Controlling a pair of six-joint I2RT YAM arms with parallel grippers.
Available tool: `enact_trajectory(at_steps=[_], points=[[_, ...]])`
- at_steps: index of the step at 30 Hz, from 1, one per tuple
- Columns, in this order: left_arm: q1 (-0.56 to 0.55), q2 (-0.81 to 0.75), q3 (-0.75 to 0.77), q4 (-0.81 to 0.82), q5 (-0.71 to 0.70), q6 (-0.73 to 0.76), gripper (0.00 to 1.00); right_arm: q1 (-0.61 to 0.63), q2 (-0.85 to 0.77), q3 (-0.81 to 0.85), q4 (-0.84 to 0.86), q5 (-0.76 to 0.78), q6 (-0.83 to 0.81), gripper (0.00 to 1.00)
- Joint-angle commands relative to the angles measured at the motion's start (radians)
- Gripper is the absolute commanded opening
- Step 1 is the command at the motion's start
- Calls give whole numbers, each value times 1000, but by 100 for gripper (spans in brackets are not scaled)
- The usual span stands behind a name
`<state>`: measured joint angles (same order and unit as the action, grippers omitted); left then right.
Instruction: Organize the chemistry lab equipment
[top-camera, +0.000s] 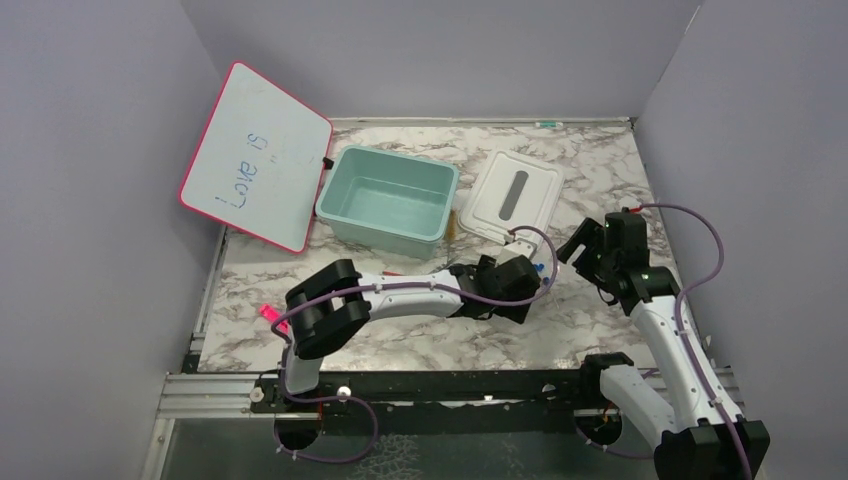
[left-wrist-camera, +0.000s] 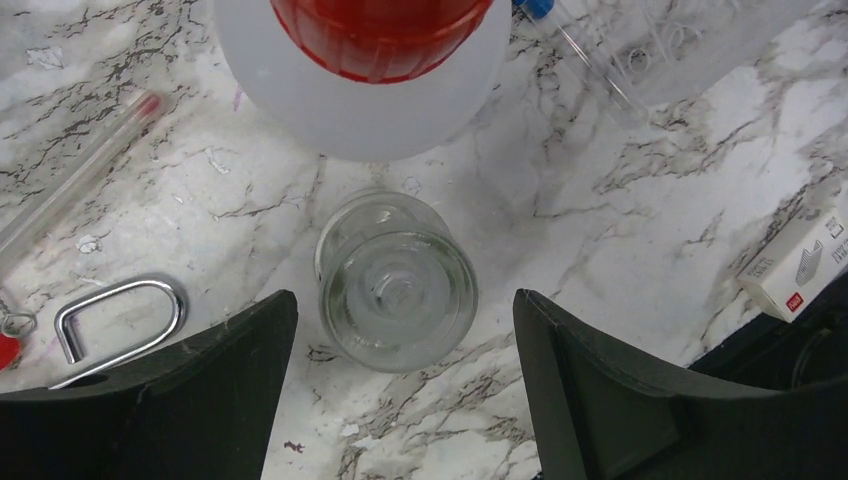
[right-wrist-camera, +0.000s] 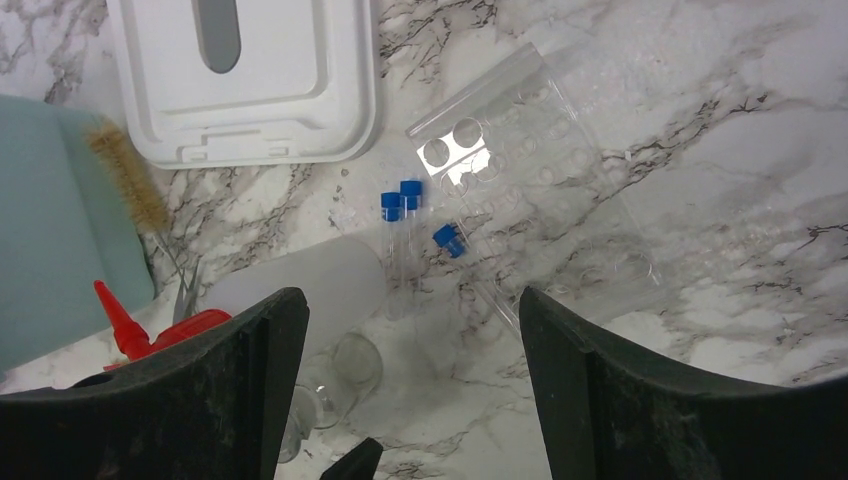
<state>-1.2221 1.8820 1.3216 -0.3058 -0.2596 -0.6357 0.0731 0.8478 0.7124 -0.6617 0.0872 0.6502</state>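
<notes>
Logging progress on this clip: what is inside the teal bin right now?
Nothing visible: the teal bin shows a bare floor from above. The strip behind its near wall is hidden. A bottle brush lies outside, at its edge.

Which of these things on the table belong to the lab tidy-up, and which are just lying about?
Part of the job: squeeze bottle, small glass container, blue-capped vials, clear vial rack, bottle brush, metal tongs; probably the teal bin and white lid for storing them.

Just lying about: whiteboard, pink marker.
</notes>
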Motion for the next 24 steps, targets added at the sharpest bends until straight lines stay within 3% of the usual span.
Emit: enact_trajectory(at_steps=[1,12,20,24], points=[[-19,43,52,8,-102,-25,79,4,-10,-23,32,-31,-1,83],[-18,94,83,16,-187,-13,66,3,-26,-28,50,-49,-21,82],[-21,75,75,17,-164,18,42,4,-43,-22,49,-49,-29,81],[-23,-6,22,8,-132,17,37,4,-53,-22,50,-52,-30,81]])
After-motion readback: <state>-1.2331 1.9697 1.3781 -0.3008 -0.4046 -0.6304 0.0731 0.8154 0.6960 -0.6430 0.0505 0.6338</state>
